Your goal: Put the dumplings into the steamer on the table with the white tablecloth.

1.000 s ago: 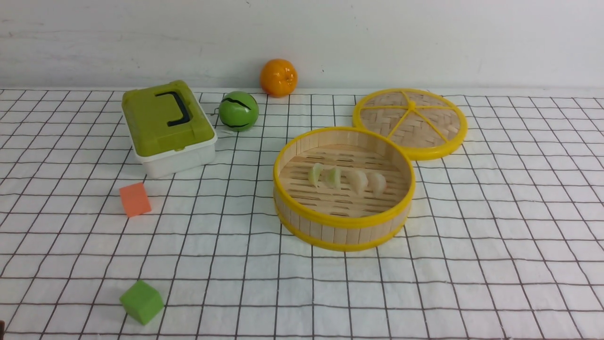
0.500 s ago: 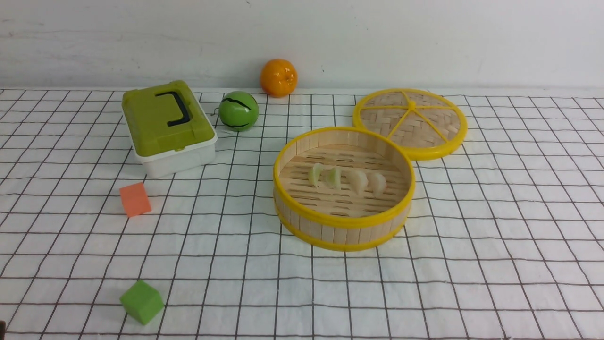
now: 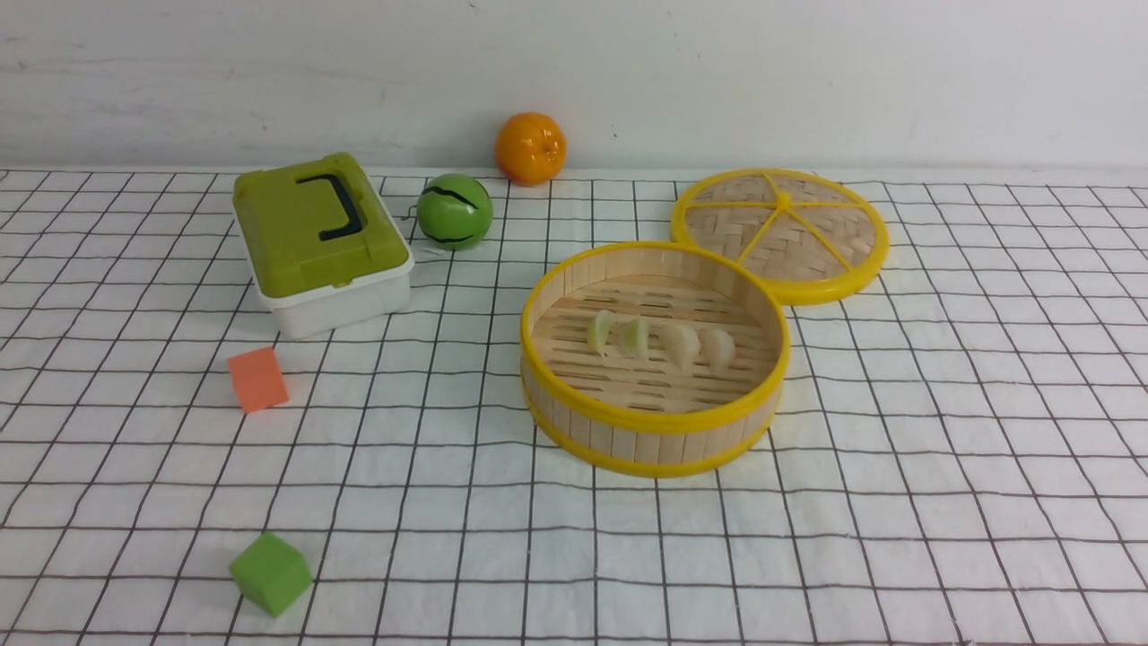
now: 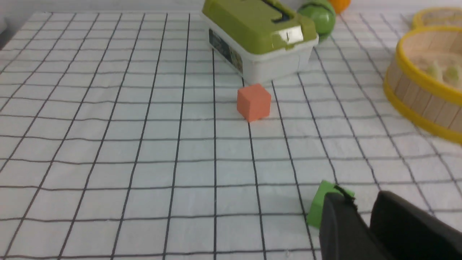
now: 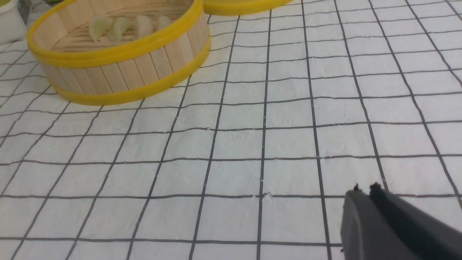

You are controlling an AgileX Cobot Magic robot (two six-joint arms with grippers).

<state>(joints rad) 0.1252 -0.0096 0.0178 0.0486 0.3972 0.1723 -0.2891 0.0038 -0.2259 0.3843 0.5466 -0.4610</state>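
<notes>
The round bamboo steamer (image 3: 655, 422) with yellow rims stands right of centre on the table with the white tablecloth (image 3: 942, 502). Four dumplings lie in a row on its slatted floor: two pale green (image 3: 599, 330) to the left and two whitish (image 3: 679, 345) to the right. They also show in the right wrist view as dumplings (image 5: 119, 26) inside the steamer (image 5: 126, 68). My left gripper (image 4: 361, 196) hangs over the cloth, slightly open and empty, its finger in front of a green cube (image 4: 317, 207). My right gripper (image 5: 365, 187) is shut and empty over bare cloth, well short of the steamer. Neither arm shows in the front view.
The woven lid (image 3: 780, 229) lies flat behind the steamer, touching its rim. A green-lidded box (image 3: 318, 242), a green ball (image 3: 454, 211) and an orange (image 3: 530, 147) stand at the back left. An orange cube (image 3: 257, 379) and the green cube (image 3: 270, 572) sit on the left.
A small dark bit at the lower left edge of the front view has slipped out of sight. The steamer, the dumplings and the other objects have not moved.
</notes>
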